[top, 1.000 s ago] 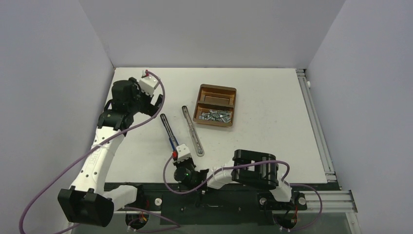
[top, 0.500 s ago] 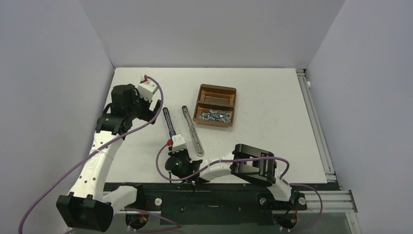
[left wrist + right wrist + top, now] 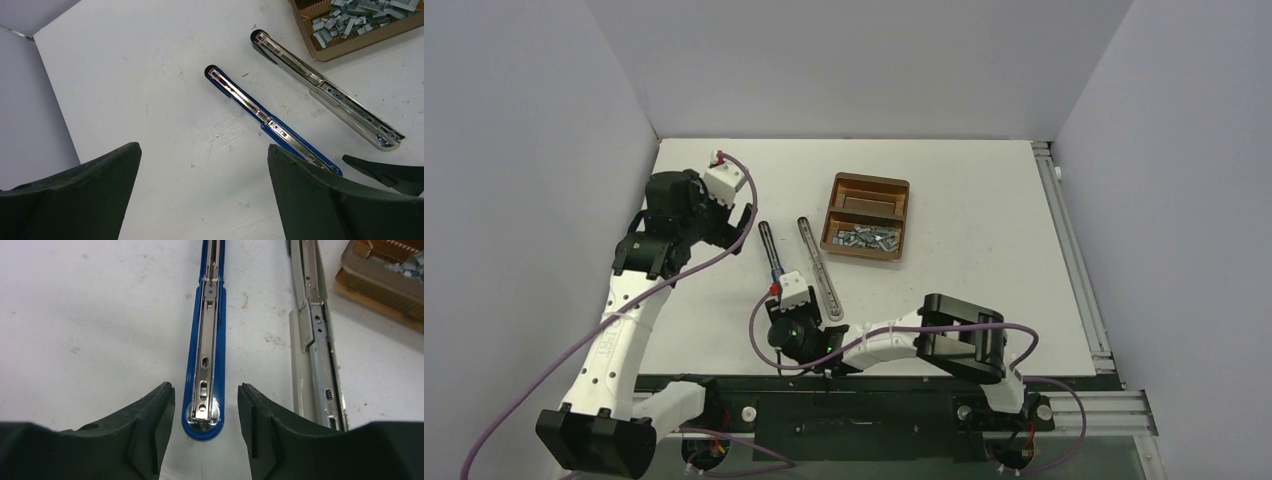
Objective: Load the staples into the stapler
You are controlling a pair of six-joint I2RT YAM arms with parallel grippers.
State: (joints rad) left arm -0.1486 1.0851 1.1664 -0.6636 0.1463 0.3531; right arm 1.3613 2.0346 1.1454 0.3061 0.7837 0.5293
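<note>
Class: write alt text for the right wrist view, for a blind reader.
The right gripper, open, straddles the near end of a blue stapler opened flat on a white table. A silver stapler lies beside it, near a brown tray of staples.

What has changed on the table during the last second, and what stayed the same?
The right gripper pushed the long blue metal stapler, opened flat, away from the arm bases, then opened its jaws and let it go. The silver-grey flat stapler, the brown tray with staples and the open left gripper stayed almost as they were.
</note>
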